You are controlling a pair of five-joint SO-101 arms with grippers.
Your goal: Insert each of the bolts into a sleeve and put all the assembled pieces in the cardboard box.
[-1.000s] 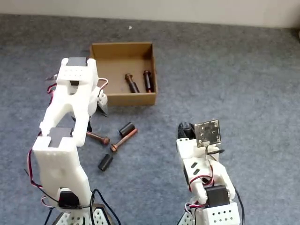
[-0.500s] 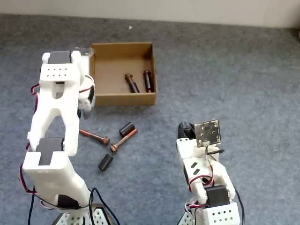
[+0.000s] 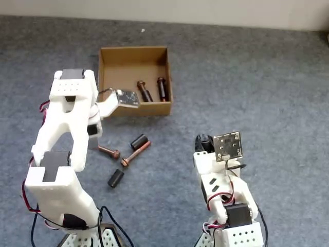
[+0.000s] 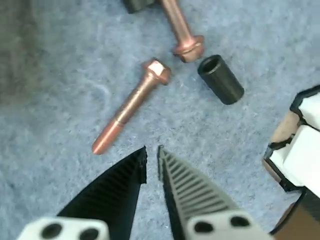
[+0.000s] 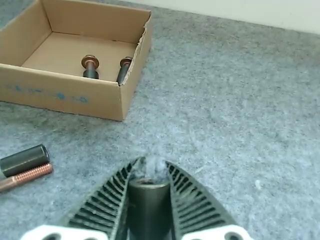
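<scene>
Two copper bolts (image 3: 108,151) (image 3: 136,153) lie on the grey carpet, heads close together, with black sleeves (image 3: 139,141) (image 3: 115,178) beside them. My left gripper (image 4: 152,156) hovers shut and empty just off the threaded tip of one bolt (image 4: 132,106). The other bolt (image 4: 182,30) and a sleeve (image 4: 220,79) lie farther off. In the high view the left gripper (image 3: 94,140) sits under its arm. My right gripper (image 5: 149,172) is shut on a black sleeve (image 5: 149,200), held low over the carpet (image 3: 204,140). The cardboard box (image 3: 134,109) holds two assembled pieces (image 3: 144,91) (image 3: 162,88).
The box's front wall (image 5: 60,95) stands between the loose parts and its contents. White arm parts (image 4: 300,150) lie close beside the left gripper. A sleeve (image 5: 25,159) and a bolt tip (image 5: 22,177) lie to the left of the right gripper. Open carpet stretches to the right of the box.
The left arm swung left, then partly back, and its wrist turned so the camera board now points toward the box. The right arm and the loose parts have not moved.
</scene>
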